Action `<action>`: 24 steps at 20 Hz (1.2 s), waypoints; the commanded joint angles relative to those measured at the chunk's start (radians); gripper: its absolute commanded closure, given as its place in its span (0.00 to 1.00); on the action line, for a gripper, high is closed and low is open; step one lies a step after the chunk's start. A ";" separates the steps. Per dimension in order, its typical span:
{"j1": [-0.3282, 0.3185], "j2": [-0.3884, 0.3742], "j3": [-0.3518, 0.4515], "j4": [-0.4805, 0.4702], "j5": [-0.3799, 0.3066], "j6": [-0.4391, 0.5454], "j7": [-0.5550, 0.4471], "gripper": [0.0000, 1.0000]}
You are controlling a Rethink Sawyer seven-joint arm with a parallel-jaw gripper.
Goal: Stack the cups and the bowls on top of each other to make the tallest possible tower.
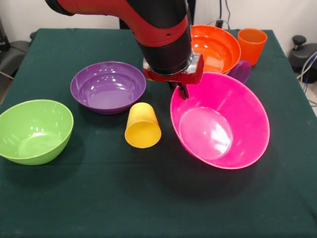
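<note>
Pink bowl [233, 124] rim at fingers [181, 91]

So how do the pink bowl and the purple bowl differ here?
The pink bowl is much larger than the purple bowl. The pink bowl is tipped, its opening facing the camera, while the purple bowl sits upright and level. The gripper is at the pink bowl's rim; the purple bowl stands alone. Both are glossy, round and empty.

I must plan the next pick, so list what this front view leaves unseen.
- Gripper: not hidden; its fingers are closed on the pink bowl's rim.
- Large glossy orange plastic bowl: its left part sits behind the arm.
- Small purple plastic tumbler: mostly hidden by the tilted huge pink plastic bowl.
- Any other bowls: none visible; they may lie behind the arm.
</note>
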 commanded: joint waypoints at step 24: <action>-0.179 -0.200 0.300 0.296 -0.011 0.028 -0.119 1.00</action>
